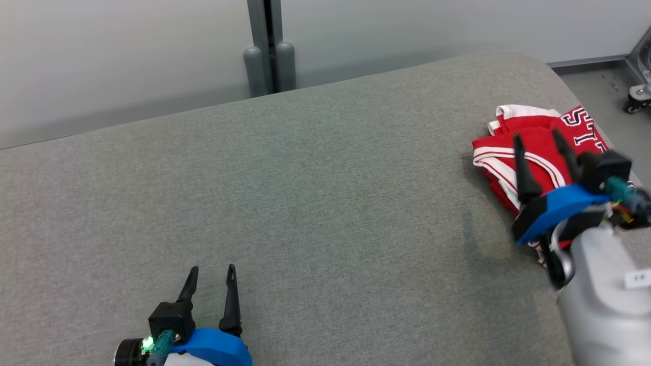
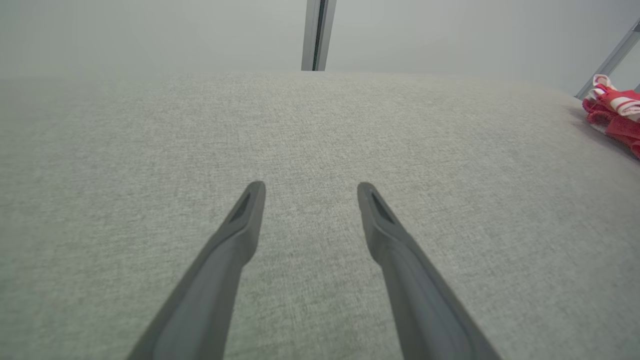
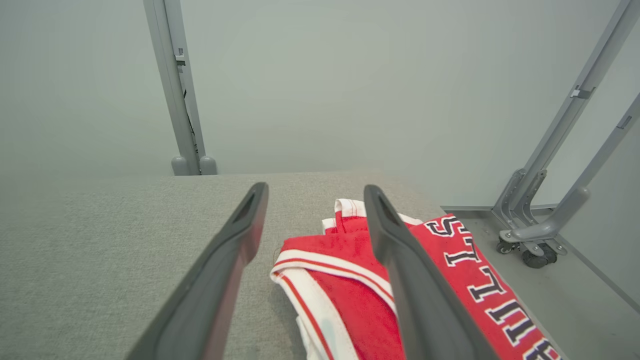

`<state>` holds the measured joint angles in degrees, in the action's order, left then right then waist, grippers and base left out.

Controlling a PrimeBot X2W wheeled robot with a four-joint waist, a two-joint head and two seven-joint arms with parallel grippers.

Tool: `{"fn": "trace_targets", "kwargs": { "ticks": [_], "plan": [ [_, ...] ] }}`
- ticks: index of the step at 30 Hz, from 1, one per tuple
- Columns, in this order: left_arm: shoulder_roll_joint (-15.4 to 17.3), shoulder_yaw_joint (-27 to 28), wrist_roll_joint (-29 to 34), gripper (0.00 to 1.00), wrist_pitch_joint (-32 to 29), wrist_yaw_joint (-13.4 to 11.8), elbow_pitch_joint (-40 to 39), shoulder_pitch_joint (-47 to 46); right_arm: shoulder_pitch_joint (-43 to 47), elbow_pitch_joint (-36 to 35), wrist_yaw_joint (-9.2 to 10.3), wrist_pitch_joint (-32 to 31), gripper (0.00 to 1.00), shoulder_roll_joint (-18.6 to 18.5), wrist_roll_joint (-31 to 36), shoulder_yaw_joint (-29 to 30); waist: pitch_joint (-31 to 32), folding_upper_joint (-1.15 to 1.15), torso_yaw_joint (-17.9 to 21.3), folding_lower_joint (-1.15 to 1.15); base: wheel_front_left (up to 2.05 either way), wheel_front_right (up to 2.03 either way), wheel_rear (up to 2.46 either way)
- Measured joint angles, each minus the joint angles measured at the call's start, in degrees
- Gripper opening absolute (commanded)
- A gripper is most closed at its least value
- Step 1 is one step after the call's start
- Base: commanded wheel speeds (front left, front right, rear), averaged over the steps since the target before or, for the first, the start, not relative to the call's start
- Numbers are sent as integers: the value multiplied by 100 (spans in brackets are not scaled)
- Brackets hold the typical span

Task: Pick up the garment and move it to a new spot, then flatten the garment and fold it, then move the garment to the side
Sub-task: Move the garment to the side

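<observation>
The garment (image 1: 541,152), red with white trim and dark-edged white letters, lies bunched in folds at the right end of the grey fabric-topped desk (image 1: 325,203), near its edge; the right hand (image 1: 536,134) is over the garment, its two dark fingers spread wide and holding nothing; whether the tips touch the cloth I cannot tell; the left hand (image 1: 212,268) is well apart from the garment, far to its left over bare fabric, fingers likewise wide and empty; a grey post (image 1: 269,51) stands beyond the desk, left of the garment; a castor wheel (image 1: 635,101) sits on the floor to the right of the garment.
</observation>
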<state>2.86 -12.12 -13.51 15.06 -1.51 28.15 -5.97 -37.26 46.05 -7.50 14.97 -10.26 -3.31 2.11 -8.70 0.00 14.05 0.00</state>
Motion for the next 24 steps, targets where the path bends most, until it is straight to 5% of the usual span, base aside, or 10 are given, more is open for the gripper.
{"fn": "trace_targets", "kwargs": {
  "ticks": [7, 24],
  "plan": [
    [2, 230, -25, 100, 0, -76, -149, 104, 1161, -676, 0, 0, 100, 361, -530, -626, 111, 0, -231, -1, 0, 0, 0],
    [2, 409, -212, 100, 0, -205, -285, 317, 2172, -1386, 0, 0, 100, 632, -583, -675, 564, 0, -767, -1, 0, 0, 0]
  ]
}}
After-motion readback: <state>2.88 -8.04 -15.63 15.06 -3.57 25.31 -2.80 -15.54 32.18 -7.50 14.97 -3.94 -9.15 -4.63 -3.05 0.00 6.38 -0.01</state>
